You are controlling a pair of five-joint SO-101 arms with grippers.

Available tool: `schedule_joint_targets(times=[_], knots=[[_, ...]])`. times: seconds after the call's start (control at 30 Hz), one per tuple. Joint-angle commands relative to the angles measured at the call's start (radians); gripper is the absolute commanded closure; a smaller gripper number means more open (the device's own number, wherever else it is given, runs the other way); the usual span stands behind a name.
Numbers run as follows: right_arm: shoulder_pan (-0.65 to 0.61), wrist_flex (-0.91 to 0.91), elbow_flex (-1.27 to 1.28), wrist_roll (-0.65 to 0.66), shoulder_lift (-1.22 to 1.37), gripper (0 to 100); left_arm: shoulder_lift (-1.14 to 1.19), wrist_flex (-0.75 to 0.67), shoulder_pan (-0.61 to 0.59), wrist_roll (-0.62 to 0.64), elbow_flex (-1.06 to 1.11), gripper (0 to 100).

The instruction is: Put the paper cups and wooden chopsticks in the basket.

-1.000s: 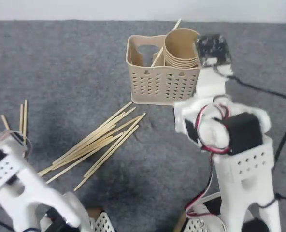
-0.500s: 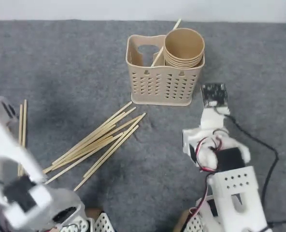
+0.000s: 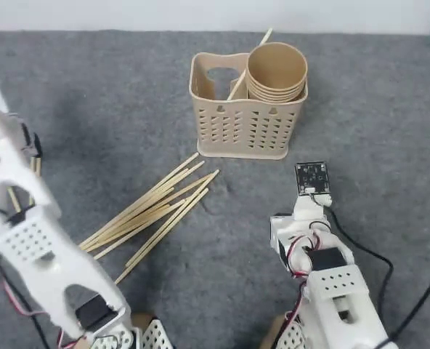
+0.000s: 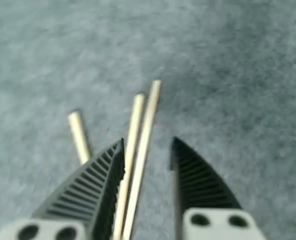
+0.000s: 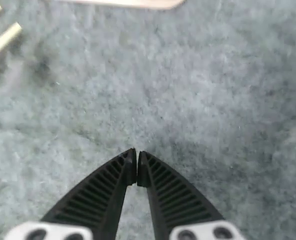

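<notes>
Two loose chopsticks [image 4: 150, 115] lay between the spread jaws of the left hand [image 4: 148, 142], which hung open just over them on the grey tabletop [image 3: 113, 94], gripping nothing. The paper cups [image 3: 277, 69] sat stacked in the basket [image 3: 237, 127], one stick [image 3: 248, 62] leaning beside them, so I judged the cups done and the sticks the job in hand. A bigger heap of chopsticks [image 3: 146, 214] lay before the basket. The right hand [image 5: 137, 152] was pinched shut, empty. Next, I reckoned, the left hand had to lower and close squarely on that pair.
</notes>
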Motion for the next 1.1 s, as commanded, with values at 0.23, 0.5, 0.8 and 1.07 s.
schedule_joint_targets(times=[0.23,0.5,0.8,1.07], knots=[[0.005,-0.031,-0.003,0.02,-0.031,97.7,0.35,0.084,0.035,-0.031,-0.447,88],[0.005,-0.031,-0.003,0.02,-0.031,97.7,0.559,0.196,0.048,-0.031,-0.753,92],[0.005,-0.031,-0.002,0.02,-0.031,97.7,0.58,0.288,0.025,-0.029,-0.944,99],[0.005,-0.031,-0.002,0.02,-0.031,97.7,0.41,0.292,-0.021,-0.028,-0.852,99]])
